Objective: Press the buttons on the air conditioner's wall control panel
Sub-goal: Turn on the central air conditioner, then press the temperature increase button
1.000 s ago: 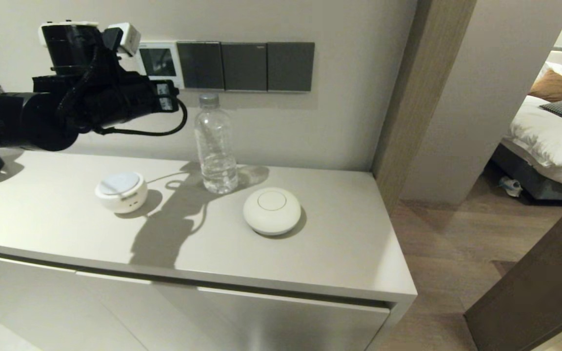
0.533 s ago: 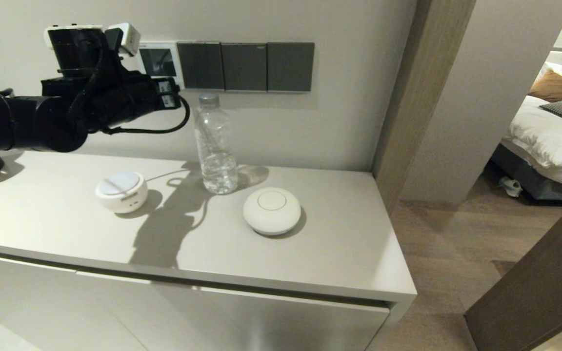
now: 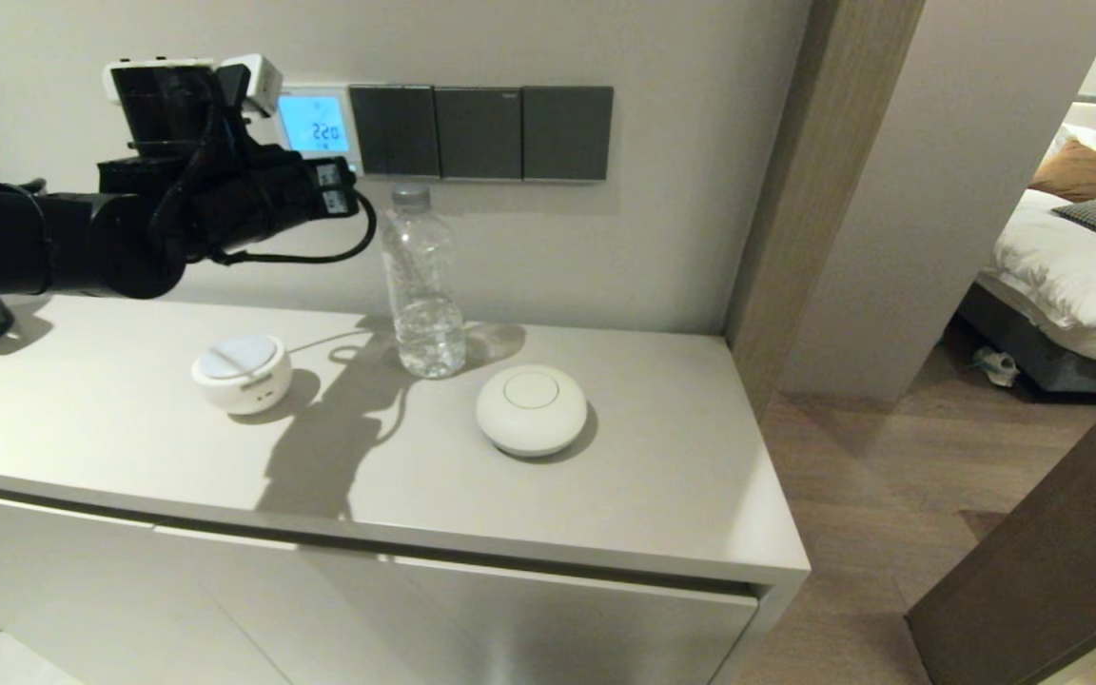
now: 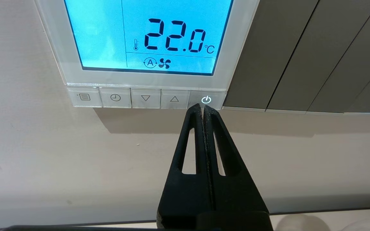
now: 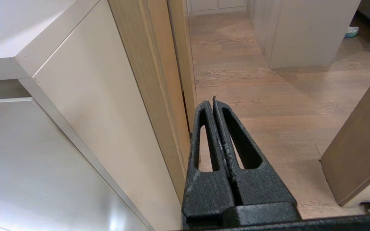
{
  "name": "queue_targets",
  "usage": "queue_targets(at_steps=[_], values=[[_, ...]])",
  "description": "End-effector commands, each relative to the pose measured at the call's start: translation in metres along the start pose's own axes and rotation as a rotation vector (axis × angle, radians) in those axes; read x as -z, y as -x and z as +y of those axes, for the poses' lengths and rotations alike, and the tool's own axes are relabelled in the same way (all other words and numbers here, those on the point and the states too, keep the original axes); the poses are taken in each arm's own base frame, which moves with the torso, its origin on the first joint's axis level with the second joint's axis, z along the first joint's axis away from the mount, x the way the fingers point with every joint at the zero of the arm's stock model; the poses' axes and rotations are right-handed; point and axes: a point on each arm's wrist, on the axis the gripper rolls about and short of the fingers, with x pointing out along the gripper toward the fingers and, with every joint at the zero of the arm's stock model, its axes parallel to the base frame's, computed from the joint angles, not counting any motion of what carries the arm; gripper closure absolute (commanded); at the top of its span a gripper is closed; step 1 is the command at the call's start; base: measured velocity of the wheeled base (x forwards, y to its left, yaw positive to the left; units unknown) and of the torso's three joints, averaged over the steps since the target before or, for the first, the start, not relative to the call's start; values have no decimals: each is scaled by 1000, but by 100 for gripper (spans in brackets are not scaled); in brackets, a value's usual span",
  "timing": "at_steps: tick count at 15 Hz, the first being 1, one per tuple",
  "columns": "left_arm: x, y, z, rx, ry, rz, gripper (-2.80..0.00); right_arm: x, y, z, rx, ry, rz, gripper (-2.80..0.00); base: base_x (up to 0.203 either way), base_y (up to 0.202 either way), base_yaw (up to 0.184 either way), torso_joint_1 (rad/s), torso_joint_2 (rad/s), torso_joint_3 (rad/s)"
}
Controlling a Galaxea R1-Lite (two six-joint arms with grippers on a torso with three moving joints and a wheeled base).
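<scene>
Change: the rectangular screen (image 4: 146, 35) of the small square white-framed wall control panel (image 3: 318, 127), dark a moment ago, now glows light blue and reads 22.0 °C with a fan symbol under the digits.
Meaning: you can take it that the power press has registered and the unit is awake; that is a judgement from the lit display.
Left hand: your black left hand (image 4: 203, 108) has its two fingers pressed together into one point, pinching nothing, and the tip sits on the lower edge of the pale grey-white power key (image 4: 206, 99).
Buttons: the row of small pale grey-white keys (image 4: 146, 98) runs along the panel's bottom edge, just below the screen; the power key is the one nearest the three dark grey switch plates (image 3: 481, 132), with the up and down arrows next to it.
Panel place: on the wall, just beside those switch plates and above the clear plastic water bottle (image 3: 422, 283) standing on the pale table (image 3: 662, 495).
Right hand: parked well away from the panel, down beside the table's end; its black fingers (image 5: 212, 118) are closed together on nothing.
Next: if more keys are wanted, ease off first so you do not switch the unit back off.
</scene>
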Motion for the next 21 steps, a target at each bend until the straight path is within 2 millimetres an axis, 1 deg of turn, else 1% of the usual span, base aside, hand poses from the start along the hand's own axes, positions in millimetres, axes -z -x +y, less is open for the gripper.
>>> queue_targets(at_steps=[1, 4, 6, 11, 14, 21], values=[[-5, 5, -1, 2, 1, -14, 0, 1, 0, 0, 0, 0, 3, 0, 0, 0, 0, 0, 0, 0], [-18, 18, -3, 4, 9, -40, 0, 1, 0, 0, 0, 0, 3, 0, 0, 0, 0, 0, 0, 0], [-20, 23, -4, 2, 9, -40, 0, 1, 0, 0, 0, 0, 3, 0, 0, 0, 0, 0, 0, 0], [-18, 25, -2, -59, 7, -38, 0, 1, 0, 0, 0, 0, 3, 0, 0, 0, 0, 0, 0, 0], [-16, 26, 2, -72, 5, -30, 0, 1, 0, 0, 0, 0, 3, 0, 0, 0, 0, 0, 0, 0], [-9, 20, 4, -74, 6, -13, 0, 1, 0, 0, 0, 0, 3, 0, 0, 0, 0, 0, 0, 0]])
